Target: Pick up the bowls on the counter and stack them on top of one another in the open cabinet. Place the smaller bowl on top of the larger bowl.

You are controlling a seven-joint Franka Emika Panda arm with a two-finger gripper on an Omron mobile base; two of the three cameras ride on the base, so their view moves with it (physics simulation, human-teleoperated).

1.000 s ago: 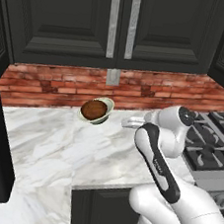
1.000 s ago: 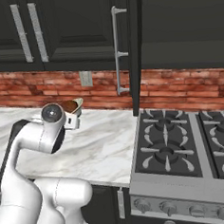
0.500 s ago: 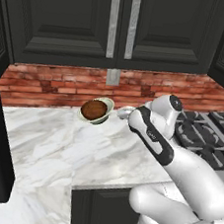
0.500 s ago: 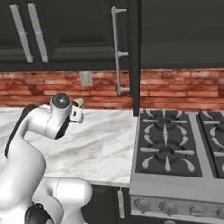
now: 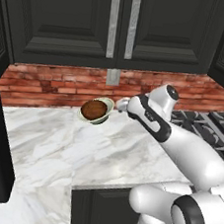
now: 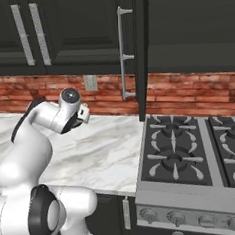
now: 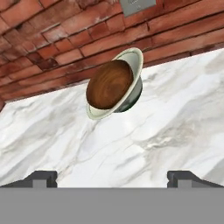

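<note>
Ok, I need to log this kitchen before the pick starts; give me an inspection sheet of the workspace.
Surface: white marble counter, grey veined.
Job's things: smaller bowl, brown, sits inside the larger bowl, near the brick wall.
Clutter: nothing seen.
Gripper: gripper open, short of the bowls, holding nothing.
Cables: nothing seen.
Surroundings: wall outlet, gas stove, cabinet door standing open, double-door cabinet closed.
</note>
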